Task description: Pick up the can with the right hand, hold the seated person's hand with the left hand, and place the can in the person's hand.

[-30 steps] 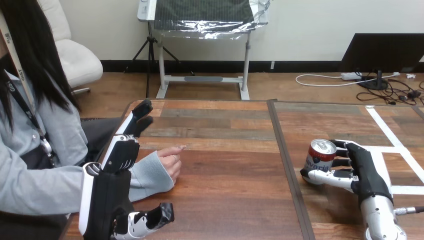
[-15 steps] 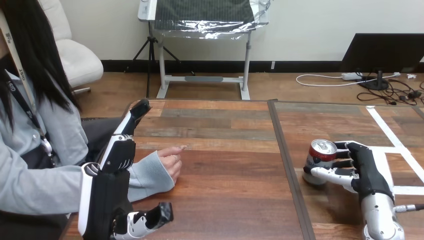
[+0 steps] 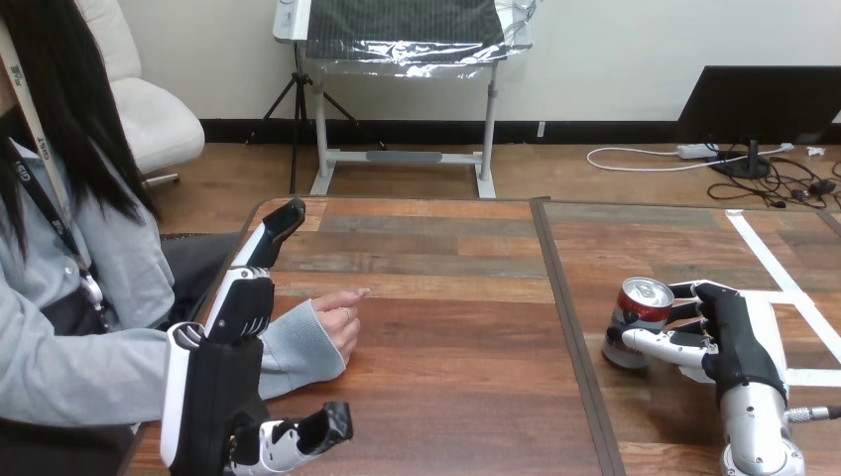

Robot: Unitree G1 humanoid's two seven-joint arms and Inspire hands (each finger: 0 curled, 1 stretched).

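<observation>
Your right hand (image 3: 739, 342) is wrapped on the can (image 3: 643, 309): its fingers curl round the far side and the thumb lies across the near side, low down. The can is upright, silver top up, red band under the rim. It's on the right panel of the table (image 3: 446, 297), just right of the seam (image 3: 573, 337) between the 2 panels. You can't tell from this angle whether its base is on the wood or just clear of it. White tape (image 3: 769, 260) runs on the wood behind and beside that hand.

Your left hand (image 3: 228, 347) is at the table's left edge, thumb side facing the camera, palm facing right. Its fingers (image 3: 260, 248) are straight and point away from you, and its thumb (image 3: 302, 436) sticks out to the right near the bottom edge. So it's spread and gripping nothing. It sits over the person's sleeve (image 3: 293, 349) (touching or just above, can't tell).

The person's hand (image 3: 340, 319) rests on the wood just right of your left hand, loosely curled, 1 finger pointing right toward the seam. The can and the person's hand are well apart, with the seam between them.
</observation>
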